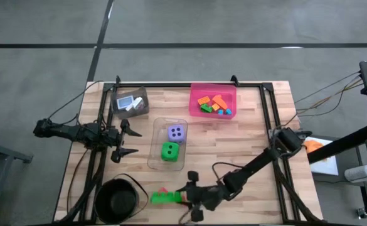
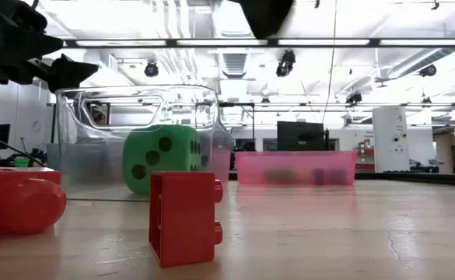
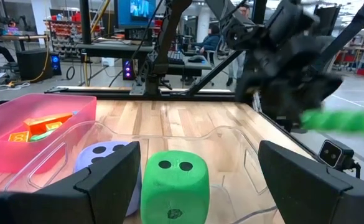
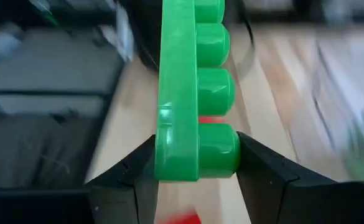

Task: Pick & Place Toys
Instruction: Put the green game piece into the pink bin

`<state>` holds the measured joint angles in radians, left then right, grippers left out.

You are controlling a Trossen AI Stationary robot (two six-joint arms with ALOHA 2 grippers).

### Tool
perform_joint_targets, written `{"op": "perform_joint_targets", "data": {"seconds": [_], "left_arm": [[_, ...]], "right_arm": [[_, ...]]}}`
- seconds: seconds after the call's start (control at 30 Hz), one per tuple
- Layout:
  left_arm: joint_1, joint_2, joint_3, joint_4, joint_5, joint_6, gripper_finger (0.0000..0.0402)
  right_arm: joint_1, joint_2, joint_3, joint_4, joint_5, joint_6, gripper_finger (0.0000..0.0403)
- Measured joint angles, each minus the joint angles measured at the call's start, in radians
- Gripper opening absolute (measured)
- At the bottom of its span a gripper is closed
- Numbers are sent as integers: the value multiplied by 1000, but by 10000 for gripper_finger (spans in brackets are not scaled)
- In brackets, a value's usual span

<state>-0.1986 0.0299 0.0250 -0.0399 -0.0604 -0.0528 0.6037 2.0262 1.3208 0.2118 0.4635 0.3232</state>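
Right end effector [image 4: 197, 163] pinches the long green brick [image 4: 191, 87] at one end, near the bench's front edge w/ the black bowl [image 1: 116, 201] beside it. Keep the brick level and lift clear of the red brick [image 2: 184, 218] before carrying. Left end effector [image 1: 130, 139] waits wide open, empty, beside the clear bin [image 1: 153, 157].

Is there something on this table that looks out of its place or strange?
Mostly tidy: dice in the clear bin, bricks in the pink bin. Only the red bricks lie loose on the table's near edge, beside the green brick in the right claw.
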Motion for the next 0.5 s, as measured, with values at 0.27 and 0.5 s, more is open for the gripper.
{"op": "perform_joint_targets", "data": {"seconds": [0.27, 0.5], "left_arm": [[0, 0, 0, 0, 0, 0, 327], [0, 0, 0, 0, 0, 0, 327]], "right_arm": [[1, 0, -81, 438, -64, -269, 171], [-9, 2, -269, 711, -63, -270, 171]]}}
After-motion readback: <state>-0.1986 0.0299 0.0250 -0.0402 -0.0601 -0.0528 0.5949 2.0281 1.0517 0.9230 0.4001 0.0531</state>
